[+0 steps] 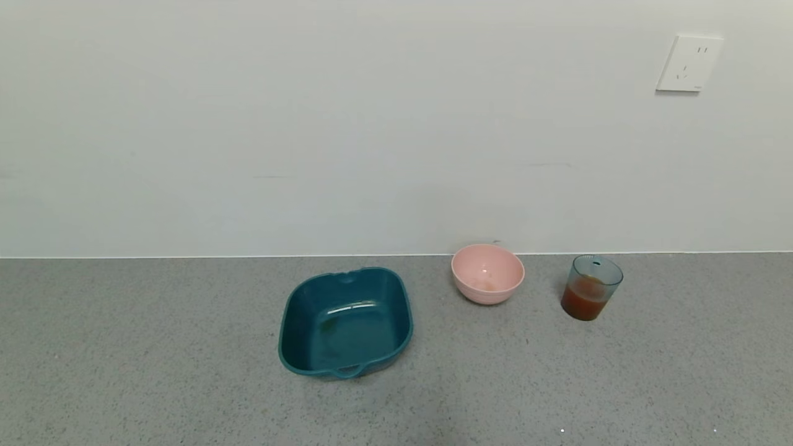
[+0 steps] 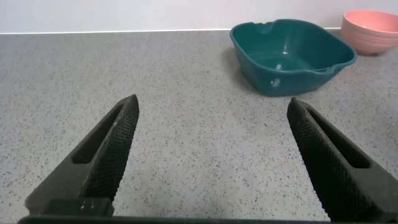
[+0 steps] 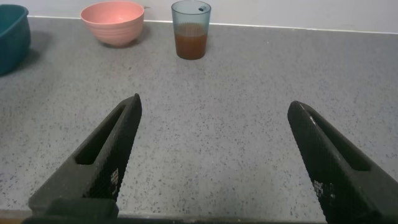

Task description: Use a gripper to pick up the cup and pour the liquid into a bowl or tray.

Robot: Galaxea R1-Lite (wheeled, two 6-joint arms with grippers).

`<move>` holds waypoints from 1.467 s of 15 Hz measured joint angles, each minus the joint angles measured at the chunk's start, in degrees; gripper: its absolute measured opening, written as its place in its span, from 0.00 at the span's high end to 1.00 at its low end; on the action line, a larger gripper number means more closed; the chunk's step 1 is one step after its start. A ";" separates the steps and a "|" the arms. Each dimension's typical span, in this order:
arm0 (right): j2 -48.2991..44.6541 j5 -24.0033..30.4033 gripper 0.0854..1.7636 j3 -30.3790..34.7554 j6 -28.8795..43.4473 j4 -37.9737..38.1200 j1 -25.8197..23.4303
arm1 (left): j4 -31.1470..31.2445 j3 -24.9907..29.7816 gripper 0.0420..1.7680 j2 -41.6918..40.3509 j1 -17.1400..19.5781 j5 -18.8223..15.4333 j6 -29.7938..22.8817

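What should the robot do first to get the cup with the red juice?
Probably move the right gripper straight toward the cup. Its fingers are open and empty, and the cup stands upright ahead of it, beside the pink bowl, still holding its liquid.

The cup (image 1: 591, 287) stands upright on the grey speckled counter, close to the wall: a small translucent blue-grey tumbler, handleless, narrowing toward its base. The liquid (image 1: 585, 300), opaque reddish-brown, fills roughly its lower half. Beside it, apart and not touching, sits the bowl (image 1: 487, 273), small, round and pale pink with faint ribs on its outside, upright with its mouth open upward. A faint orange smear shows on the bowl's inner bottom.
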 joint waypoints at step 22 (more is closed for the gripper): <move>27.39 -0.05 0.03 -26.81 -1.13 4.13 -0.88 | 0.00 0.00 0.03 0.00 0.00 0.00 0.00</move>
